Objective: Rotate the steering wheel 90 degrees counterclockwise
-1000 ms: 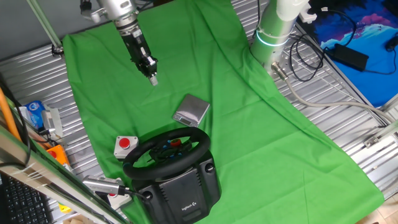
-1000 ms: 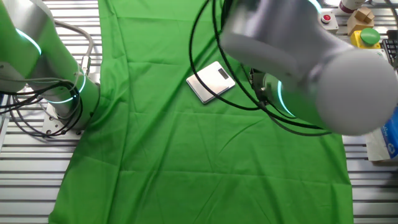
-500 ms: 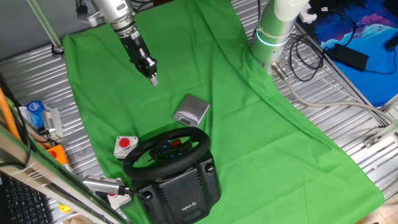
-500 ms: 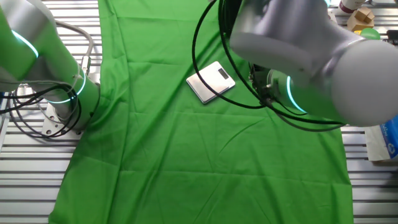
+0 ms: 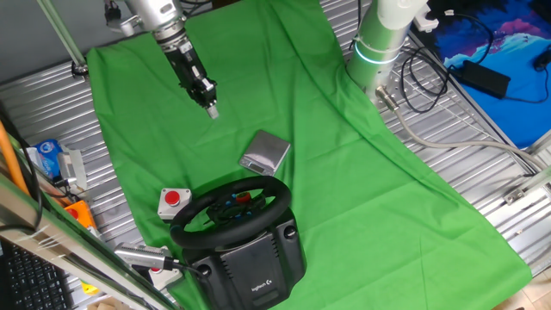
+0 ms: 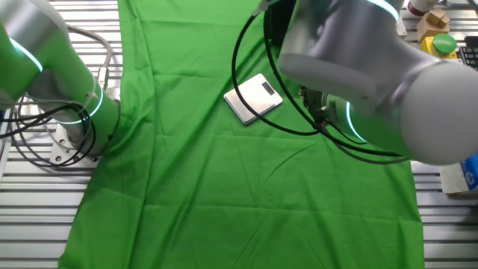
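The steering wheel [image 5: 231, 209] is a black round-rimmed wheel with red and coloured hub buttons. It sits on a boxy black base [image 5: 255, 263] with a small white logo, at the front of the green cloth. My gripper [image 5: 212, 108] hangs above the cloth, well behind the wheel and apart from it. Its fingertips are close together and hold nothing. In the other fixed view the arm's body [image 6: 358, 67] fills the upper right and hides the wheel.
A grey metallic box [image 5: 266, 151] lies between gripper and wheel; it also shows in the other fixed view [image 6: 253, 97]. A small red push button on a white box [image 5: 174, 201] sits left of the wheel. The arm's base [image 5: 379, 43] stands at back right. Cables lie on the metal table.
The arm's upper part has shifted slightly left and up. The gripper tip stays in nearly the same place above the cloth. The wheel has not moved.
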Motion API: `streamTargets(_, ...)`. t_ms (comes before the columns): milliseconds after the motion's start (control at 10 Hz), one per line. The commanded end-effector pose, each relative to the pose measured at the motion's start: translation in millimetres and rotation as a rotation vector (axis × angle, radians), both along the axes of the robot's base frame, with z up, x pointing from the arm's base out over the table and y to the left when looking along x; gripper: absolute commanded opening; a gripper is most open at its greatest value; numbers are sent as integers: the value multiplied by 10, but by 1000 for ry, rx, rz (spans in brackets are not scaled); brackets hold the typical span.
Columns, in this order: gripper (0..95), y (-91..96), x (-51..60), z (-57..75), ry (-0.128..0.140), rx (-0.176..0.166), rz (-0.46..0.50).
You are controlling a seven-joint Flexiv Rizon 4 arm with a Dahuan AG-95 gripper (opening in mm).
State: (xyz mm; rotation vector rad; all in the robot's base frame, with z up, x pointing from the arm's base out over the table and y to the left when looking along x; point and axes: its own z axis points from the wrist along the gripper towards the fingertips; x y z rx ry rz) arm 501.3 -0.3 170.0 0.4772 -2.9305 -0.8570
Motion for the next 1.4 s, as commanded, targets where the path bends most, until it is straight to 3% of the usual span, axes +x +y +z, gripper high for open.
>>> streamTargets(100, 0, 5, -18, 4, 2, 1, -7)
streamTargets(200, 0, 26, -22, 42, 6, 21, -13)
streamTargets(500, 0, 368, 151, 126, -3, 77, -34)
streamTargets(700, 0, 764, 273, 124, 2, 100, -71)
streamTargets(900, 0, 1106, 327, 63, 5, 96, -95)
streamTargets(1000, 0, 1185, 334, 45, 7, 94, -102)
streamTargets(1400, 0, 1732, 313, -77, 10, 86, -136)
